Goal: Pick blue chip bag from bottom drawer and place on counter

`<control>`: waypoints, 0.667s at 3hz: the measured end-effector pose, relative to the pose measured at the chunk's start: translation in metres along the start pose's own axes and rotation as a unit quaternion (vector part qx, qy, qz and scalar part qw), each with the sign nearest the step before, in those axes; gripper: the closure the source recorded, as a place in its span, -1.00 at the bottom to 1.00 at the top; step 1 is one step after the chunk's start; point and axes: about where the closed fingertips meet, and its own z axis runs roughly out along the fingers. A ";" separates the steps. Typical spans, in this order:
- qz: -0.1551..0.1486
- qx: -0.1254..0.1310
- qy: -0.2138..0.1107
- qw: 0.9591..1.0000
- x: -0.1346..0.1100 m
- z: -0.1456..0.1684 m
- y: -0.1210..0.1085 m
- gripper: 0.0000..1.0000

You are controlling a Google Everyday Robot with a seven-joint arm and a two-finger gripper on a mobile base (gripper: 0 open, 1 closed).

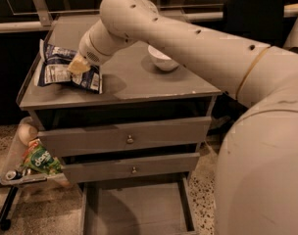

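Observation:
The blue chip bag (53,72) lies at the left end of the counter (139,84), crumpled, with its left edge turned up. My gripper (76,66) is at the bag's right part, shut on it, low over the counter top. My arm reaches in from the right across the counter. The bottom drawer (139,209) stands pulled open below, and its grey floor shows nothing in it.
A white bowl (162,58) stands on the counter right of the gripper. Two knobbed drawers (130,139) above the bottom one are slightly ajar. A green snack bag (41,161) sits on a low rack left of the cabinet. A dark chair (257,13) is behind right.

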 end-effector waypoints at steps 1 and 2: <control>0.001 -0.001 0.000 1.000 -0.002 0.000 -0.001 0.63; 0.001 -0.001 0.000 1.000 -0.002 0.000 -0.001 0.18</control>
